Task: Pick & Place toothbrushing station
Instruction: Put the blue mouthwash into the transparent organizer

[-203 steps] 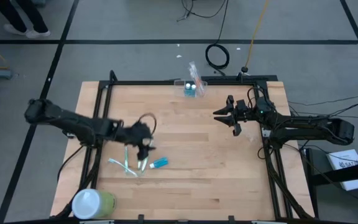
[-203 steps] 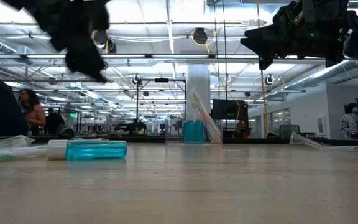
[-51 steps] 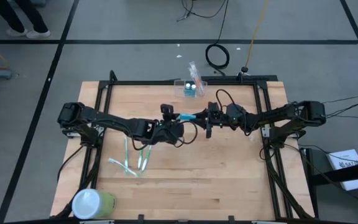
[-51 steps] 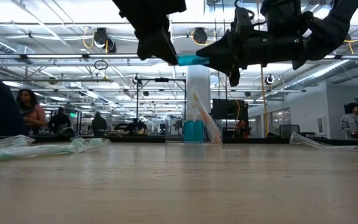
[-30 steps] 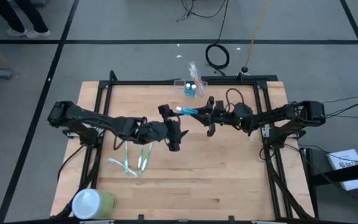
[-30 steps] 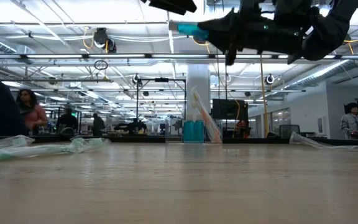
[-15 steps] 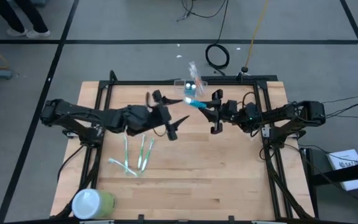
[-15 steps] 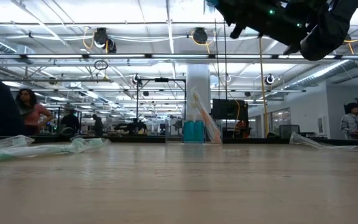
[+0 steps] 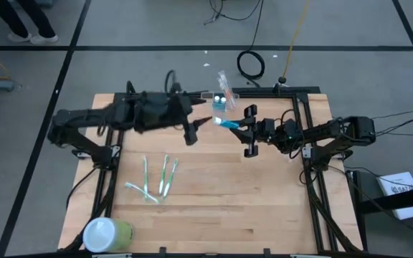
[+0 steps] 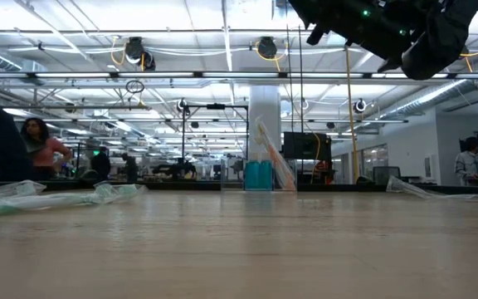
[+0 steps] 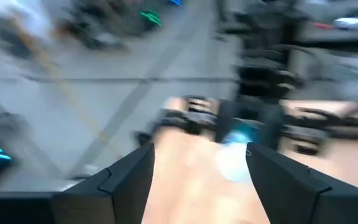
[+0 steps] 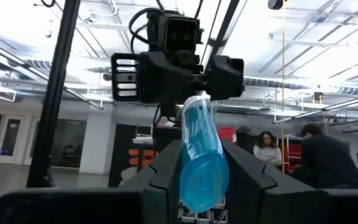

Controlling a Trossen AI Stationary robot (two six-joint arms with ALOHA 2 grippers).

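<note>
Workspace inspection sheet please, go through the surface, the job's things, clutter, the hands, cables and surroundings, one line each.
Surface: wooden table top inside a black frame, seen from above.
Job's things: clear toothbrushing station at the far table edge, with items standing in it; blue tube gripped in the right hand.
Clutter: green toothbrushes lying loose on the left half; white-lidded green cylinder at the near-left corner.
Hands: right hand shut on the blue tube, raised close to the station; left hand open, empty, raised to the station's left.
Cables: black coil and a yellow line on the floor beyond the table.
Surroundings: grey floor with dark lines; people in the room behind.
</note>
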